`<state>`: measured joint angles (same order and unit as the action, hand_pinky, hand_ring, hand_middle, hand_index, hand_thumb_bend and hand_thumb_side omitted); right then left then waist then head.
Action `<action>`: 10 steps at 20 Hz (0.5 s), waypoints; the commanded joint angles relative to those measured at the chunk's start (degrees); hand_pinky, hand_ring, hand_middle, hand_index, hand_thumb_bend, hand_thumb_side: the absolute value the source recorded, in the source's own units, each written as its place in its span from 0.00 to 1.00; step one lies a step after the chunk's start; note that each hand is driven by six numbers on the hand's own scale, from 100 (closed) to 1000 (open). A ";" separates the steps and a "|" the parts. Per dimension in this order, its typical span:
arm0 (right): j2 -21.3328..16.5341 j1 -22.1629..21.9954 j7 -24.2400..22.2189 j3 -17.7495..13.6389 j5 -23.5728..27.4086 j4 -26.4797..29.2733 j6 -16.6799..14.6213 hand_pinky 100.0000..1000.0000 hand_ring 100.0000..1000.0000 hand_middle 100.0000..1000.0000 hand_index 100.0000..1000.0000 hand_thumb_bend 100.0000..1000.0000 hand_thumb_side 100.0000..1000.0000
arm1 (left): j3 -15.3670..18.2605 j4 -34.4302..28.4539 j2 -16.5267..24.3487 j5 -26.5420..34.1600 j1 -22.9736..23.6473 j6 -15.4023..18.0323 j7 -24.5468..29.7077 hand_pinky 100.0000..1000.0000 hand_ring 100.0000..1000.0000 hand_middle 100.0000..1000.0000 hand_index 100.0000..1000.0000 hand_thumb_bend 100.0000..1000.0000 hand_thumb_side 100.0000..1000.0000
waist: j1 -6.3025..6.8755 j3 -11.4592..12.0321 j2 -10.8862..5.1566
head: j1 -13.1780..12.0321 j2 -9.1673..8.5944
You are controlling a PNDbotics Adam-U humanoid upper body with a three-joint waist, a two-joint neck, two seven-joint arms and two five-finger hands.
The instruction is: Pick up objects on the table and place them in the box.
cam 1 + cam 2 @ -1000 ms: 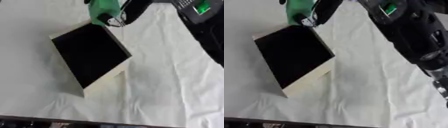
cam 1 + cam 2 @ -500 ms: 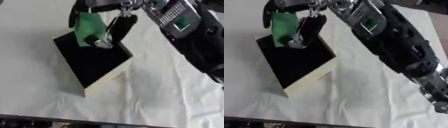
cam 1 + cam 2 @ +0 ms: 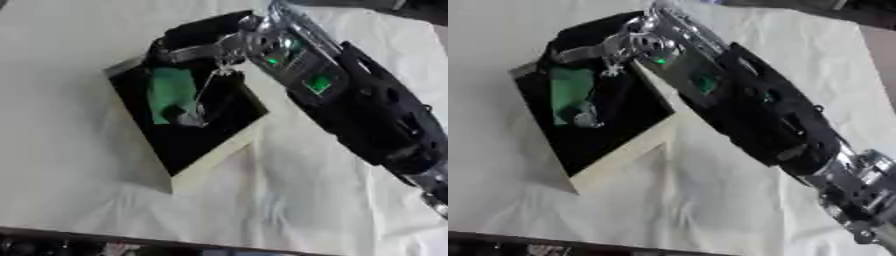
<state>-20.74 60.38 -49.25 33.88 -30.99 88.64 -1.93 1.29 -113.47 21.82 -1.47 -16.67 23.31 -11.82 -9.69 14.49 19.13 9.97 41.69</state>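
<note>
A: Where's the right hand (image 3: 206, 45)?

B: Over the far end of the box (image 3: 214, 160), with the forearm (image 3: 359, 107) coming in from the lower right across the white cloth (image 3: 79, 165). The hand is black with silver joints, and its fingers hang down into the opening.

A: Is it holding anything?

B: A green object (image 3: 171, 95) sits right under the fingers, inside the box's outline against the dark interior. The fingers reach down to its lower end. The small grey rounded part at its lower end is a fingertip.

A: Is it resting on the bottom of the box?

B: Can't tell; it could be hanging just above.

A: And the box itself?

B: Pale cardboard walls, black inside, lying askew on the cloth with one corner toward the near edge.

A: The left hand?

B: It shows in neither view
</note>
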 commanded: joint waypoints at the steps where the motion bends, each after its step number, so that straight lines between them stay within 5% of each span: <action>1: 0.19 0.37 0.89 -0.50 -2.60 -2.07 -1.09 0.57 0.70 0.60 0.80 0.00 0.18 | 0.25 -1.12 0.94 0.35 -0.44 -0.03 0.30 0.54 0.64 0.64 0.74 0.02 0.56 | 0.48 0.17 -0.83 | 0.14 -0.59; 4: 0.32 0.46 2.22 -1.07 -3.89 -3.04 -1.97 0.57 0.70 0.61 0.80 0.00 0.15 | 0.32 -1.12 0.86 0.30 -0.26 -0.16 0.23 0.54 0.64 0.64 0.74 0.02 0.56 | 0.38 0.26 -0.78 | 0.07 -0.69; 10: 0.73 -0.15 -0.66 0.79 -5.31 -4.81 -5.51 0.75 0.88 0.77 0.86 0.04 0.49 | 0.15 -1.12 0.64 0.45 -0.37 -0.45 0.45 0.54 0.64 0.63 0.74 0.01 0.56 | 0.26 0.38 -0.62 | 0.28 -0.65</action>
<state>-19.80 59.42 -49.29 34.78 -35.57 83.70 -6.50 1.29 -113.47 21.77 -1.32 -16.64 22.96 -11.48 -10.01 14.84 19.45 10.09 41.46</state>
